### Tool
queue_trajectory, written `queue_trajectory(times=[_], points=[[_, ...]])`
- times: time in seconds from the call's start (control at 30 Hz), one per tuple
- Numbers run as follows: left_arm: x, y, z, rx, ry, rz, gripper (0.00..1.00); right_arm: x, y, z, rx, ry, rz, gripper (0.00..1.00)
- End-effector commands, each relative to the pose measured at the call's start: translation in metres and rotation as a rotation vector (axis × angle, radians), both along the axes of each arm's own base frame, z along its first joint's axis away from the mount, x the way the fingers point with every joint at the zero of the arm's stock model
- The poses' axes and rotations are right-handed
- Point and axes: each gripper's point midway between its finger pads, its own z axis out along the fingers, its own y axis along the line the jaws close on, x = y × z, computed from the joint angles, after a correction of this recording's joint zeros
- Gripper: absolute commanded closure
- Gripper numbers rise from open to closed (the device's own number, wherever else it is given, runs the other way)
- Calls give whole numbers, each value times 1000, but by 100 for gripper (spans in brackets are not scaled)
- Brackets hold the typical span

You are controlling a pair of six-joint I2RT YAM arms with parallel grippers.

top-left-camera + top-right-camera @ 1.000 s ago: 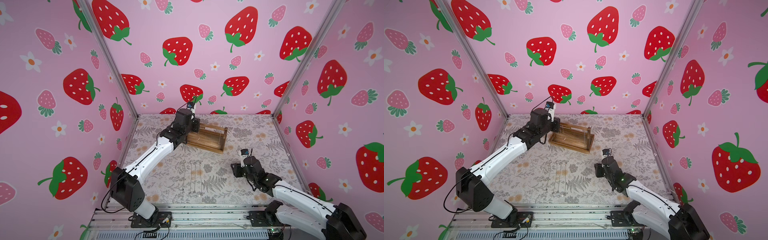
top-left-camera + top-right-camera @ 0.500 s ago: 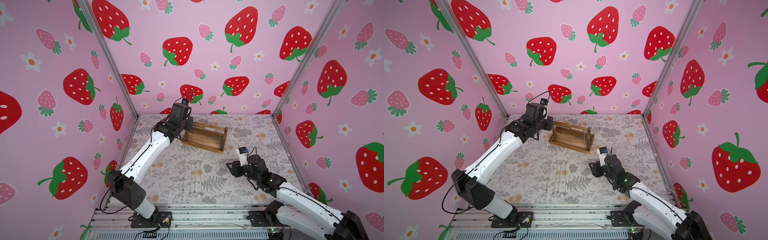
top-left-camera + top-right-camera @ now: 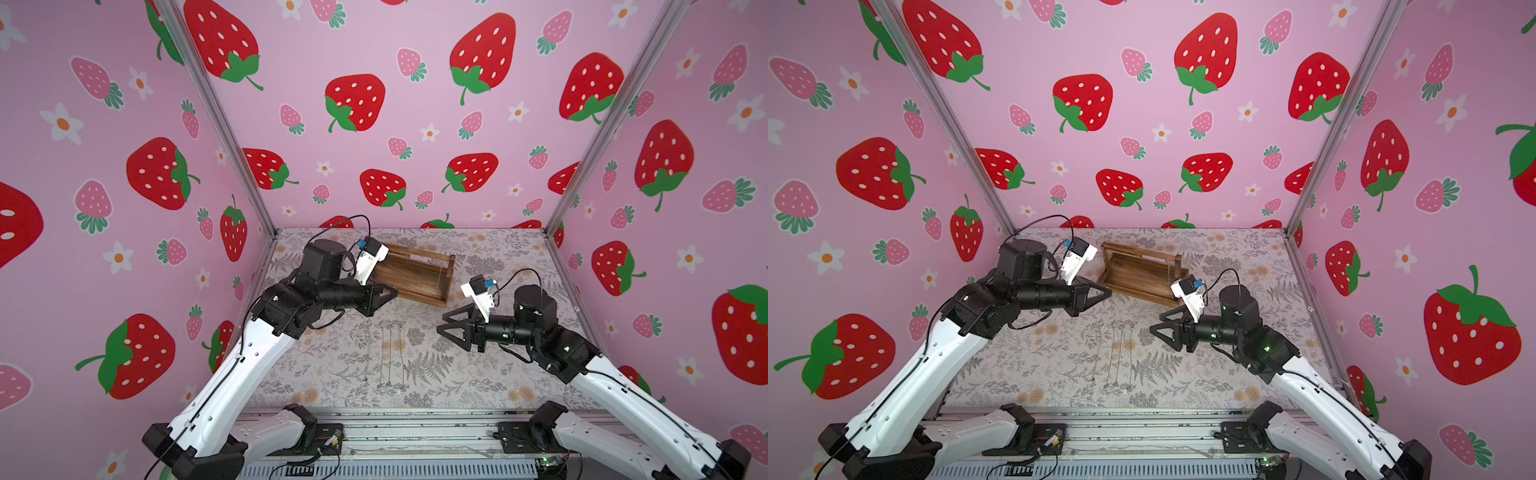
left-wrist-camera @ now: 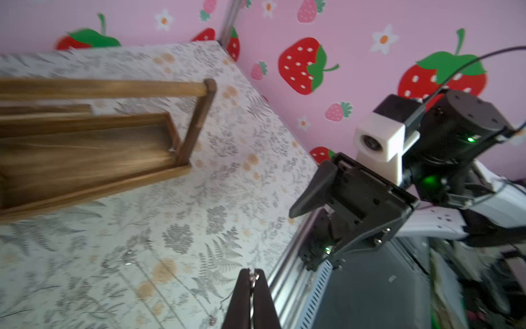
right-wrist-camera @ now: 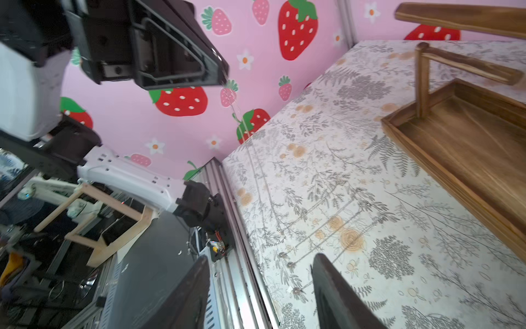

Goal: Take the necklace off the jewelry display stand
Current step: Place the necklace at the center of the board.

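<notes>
At the left, the left arm (image 3: 232, 374) rises from its base at the front as a smooth white shell, bends at a black elbow and runs level toward the right. A white, blocky camera housing (image 3: 368, 264) sits on the wrist; the small dark marks on it are too small to read. The left gripper (image 3: 392, 292) has matte black, wedge-shaped fingers pressed together to a point, and they pinch the necklace (image 4: 254, 277), a very fine silvery chain with a small metal clasp at the tips. The necklace is off the rack, held above the mat near the left end of the jewelry display stand (image 3: 415, 276), and it hangs down as a thin thread to the floral-print mat (image 3: 478, 374). More fine chain with small beads (image 5: 290, 265) lies there in straight lines; whether it belongs to the same necklace cannot be told. The stand is dark-stained brown wood with clear grain: a rectangular tray with a raised rim, two square uprights and horizontal bars on top, set askew at the back of the mat. To its right, the right gripper (image 3: 440, 325) points left toward the other gripper with its black triangular fingers spread apart and nothing between them, poised above the mat. The right arm (image 3: 623, 399) runs level at the wrist, then slopes down in white to its base at the front right.
</notes>
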Motion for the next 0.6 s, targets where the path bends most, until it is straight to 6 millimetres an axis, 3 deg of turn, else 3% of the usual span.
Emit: queue_trajectory(times=[0.0, 0.3, 0.57], points=[[-48, -21, 8, -125, 121, -222, 100, -31, 3, 17, 23, -43, 139, 41], [-66, -35, -3, -171, 163, -286, 100, -53, 23, 24, 35, -52, 232, 42], [-71, -43, -8, -181, 174, -286, 100, -34, 31, 28, 9, -120, 103, 47]])
